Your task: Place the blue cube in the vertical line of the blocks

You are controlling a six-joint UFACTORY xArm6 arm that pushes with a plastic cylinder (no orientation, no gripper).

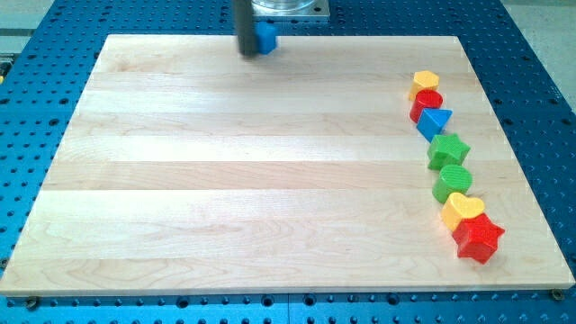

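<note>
The blue cube [266, 37] sits at the top edge of the wooden board [225, 180], left of centre. My tip [247, 52] stands right against the cube's left side, partly covering it. A rough vertical line of blocks runs down the view's right: a yellow block [425, 83], a red block [427, 102], a blue triangular block [435, 121], a green star [448, 149], a green round block [452, 181], a yellow heart [462, 210] and a red star [478, 237].
The board lies on a blue perforated table [36, 135]. The arm's silver mount [286, 9] shows at the view's top above the cube.
</note>
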